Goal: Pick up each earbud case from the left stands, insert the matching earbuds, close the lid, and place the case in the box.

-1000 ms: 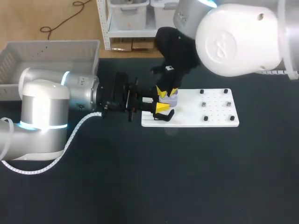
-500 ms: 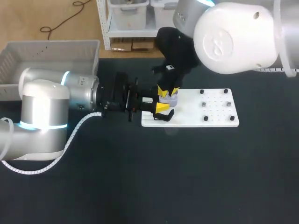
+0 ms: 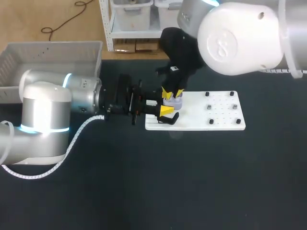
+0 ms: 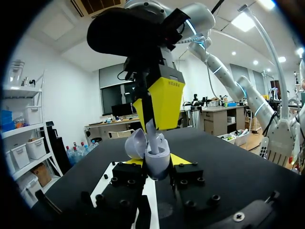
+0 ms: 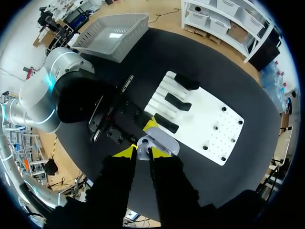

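Holding station since the earlier frames, only the right arm's large joint (image 3: 240, 38) has edged slightly toward the left arm. The left gripper (image 3: 165, 110) clamps the earbud case (image 4: 157, 162), whose lid (image 4: 136, 143) is tipped open, over the white board (image 3: 220, 122). The right gripper (image 3: 172, 92), fingers narrow, pinches an earbud (image 4: 151, 133) standing in the case. The grey box (image 3: 53, 44) sits well apart.
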You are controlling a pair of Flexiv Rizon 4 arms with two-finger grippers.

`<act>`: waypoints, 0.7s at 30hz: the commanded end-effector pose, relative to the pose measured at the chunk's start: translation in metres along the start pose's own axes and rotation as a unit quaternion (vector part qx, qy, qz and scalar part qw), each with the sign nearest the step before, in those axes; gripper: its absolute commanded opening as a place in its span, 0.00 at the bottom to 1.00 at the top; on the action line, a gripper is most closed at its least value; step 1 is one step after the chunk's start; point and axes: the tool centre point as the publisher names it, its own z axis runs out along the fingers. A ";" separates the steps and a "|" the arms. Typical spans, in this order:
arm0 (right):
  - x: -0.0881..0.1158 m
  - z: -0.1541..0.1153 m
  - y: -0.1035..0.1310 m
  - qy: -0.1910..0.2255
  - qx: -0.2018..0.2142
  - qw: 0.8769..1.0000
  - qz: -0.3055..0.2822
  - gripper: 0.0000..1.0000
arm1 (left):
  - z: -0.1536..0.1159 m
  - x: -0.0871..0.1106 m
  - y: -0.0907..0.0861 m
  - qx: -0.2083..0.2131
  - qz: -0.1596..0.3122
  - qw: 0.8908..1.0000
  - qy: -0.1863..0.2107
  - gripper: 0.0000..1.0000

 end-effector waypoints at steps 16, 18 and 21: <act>0.000 0.006 0.000 0.005 0.020 1.000 -0.001 0.00 | 0.000 0.000 -0.001 -0.002 0.001 1.000 -0.001 0.00; 0.000 0.007 0.000 0.006 0.021 1.000 -0.001 0.00 | 0.000 0.000 -0.001 -0.002 0.001 1.000 -0.001 0.00; -0.001 0.007 0.000 0.009 0.021 1.000 0.001 0.00 | 0.000 0.000 -0.001 -0.002 0.001 1.000 -0.001 0.00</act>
